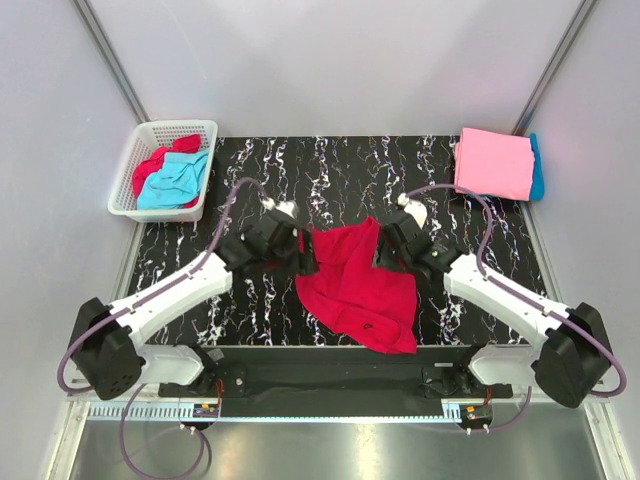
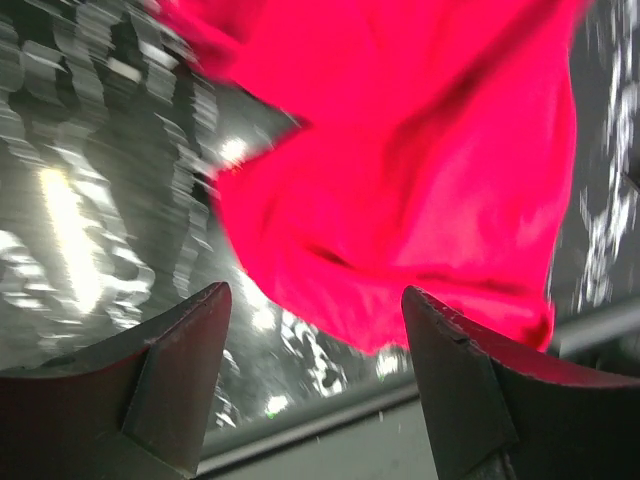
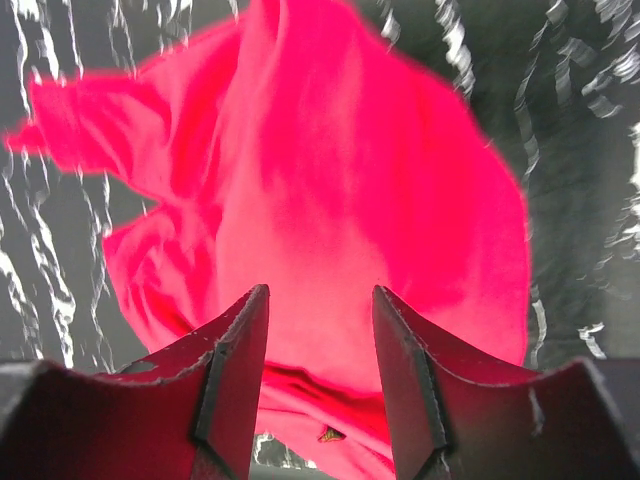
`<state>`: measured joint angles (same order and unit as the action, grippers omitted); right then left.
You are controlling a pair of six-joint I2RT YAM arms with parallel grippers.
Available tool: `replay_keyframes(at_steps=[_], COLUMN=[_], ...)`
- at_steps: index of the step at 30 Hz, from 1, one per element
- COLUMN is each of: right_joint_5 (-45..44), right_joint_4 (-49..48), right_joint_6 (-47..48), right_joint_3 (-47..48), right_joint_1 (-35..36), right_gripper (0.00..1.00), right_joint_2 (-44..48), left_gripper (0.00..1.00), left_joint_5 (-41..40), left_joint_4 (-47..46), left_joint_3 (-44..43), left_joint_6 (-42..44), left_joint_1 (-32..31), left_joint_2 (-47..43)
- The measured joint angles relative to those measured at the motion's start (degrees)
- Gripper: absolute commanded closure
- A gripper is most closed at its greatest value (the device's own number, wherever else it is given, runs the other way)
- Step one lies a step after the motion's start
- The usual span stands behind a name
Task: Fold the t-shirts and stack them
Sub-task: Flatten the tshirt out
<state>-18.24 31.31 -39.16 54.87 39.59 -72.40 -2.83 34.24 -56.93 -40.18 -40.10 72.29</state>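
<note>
Left gripper (image 2: 315, 292): jaws spread wide, nothing between them, red shirt (image 1: 355, 285) just beyond the tips. Right gripper (image 3: 321, 290): jaws apart over the same shirt, contact unclear. Shirt lies crumpled on the table (image 1: 250, 180), between both grippers.

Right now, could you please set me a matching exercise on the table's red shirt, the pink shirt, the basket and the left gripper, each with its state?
Things:
1. red shirt on the table
2. pink shirt
3. basket
4. left gripper

States:
A. open, holding nothing
B. folded, lying on a blue shirt
C. crumpled, not yet folded
D. holds loose shirts

Pairs: 1-C, 2-B, 3-D, 4-A.
</note>
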Motion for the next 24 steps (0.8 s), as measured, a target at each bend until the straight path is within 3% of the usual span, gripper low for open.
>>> replay_keyframes(at_steps=[6, 9, 18, 24], right_joint_5=[7.2, 9.2, 11.5, 11.5], right_joint_4=[-3.4, -4.9, -8.9, -10.0], right_joint_6=[-0.1, 0.0, 0.0, -0.2], right_joint_3=[-10.1, -12.2, -11.1, -10.1], right_joint_1=[2.2, 7.0, 20.5, 24.1], right_gripper=[0.5, 0.5, 0.5, 0.5], right_joint_2=[4.1, 5.4, 0.9, -8.0], left_gripper=[0.36, 0.39, 0.39, 0.39], left_joint_5=[2.4, 2.6, -4.7, -6.4], left_joint_4=[-2.7, -3.8, -3.8, -3.5], left_joint_3=[5.0, 8.5, 11.1, 11.3], left_joint_6=[-2.3, -4.4, -10.1, -12.5], left_joint_1=[-11.4, -13.4, -12.5, -5.6], left_joint_2=[1.9, 3.1, 4.0, 4.4])
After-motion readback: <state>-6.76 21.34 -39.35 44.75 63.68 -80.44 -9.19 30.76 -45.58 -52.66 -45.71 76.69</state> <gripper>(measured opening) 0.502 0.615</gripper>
